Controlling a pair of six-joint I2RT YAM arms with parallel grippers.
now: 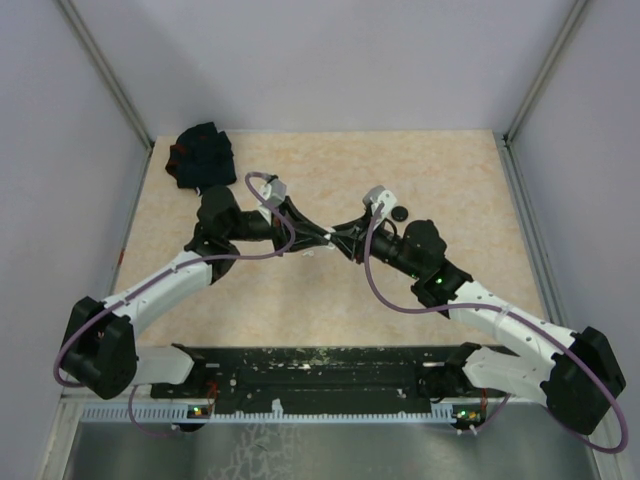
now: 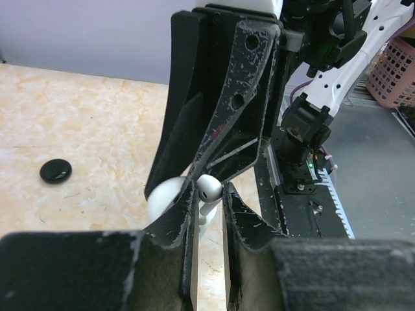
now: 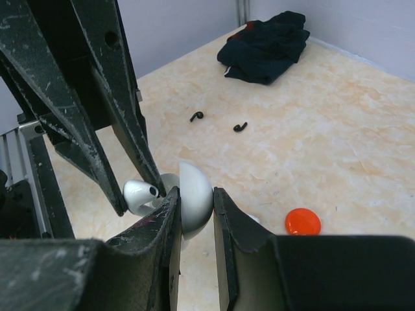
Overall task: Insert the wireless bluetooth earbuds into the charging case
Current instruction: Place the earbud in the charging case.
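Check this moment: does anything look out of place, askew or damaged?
Only stray clutter: two small black hooked pieces lie loose on the table, and a black cloth bundle sits crumpled in the far corner. The held earbud and charging case look intact.

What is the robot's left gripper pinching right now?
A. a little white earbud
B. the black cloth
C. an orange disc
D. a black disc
A: in the left wrist view the left gripper has its fingers closed on a little white earbud.
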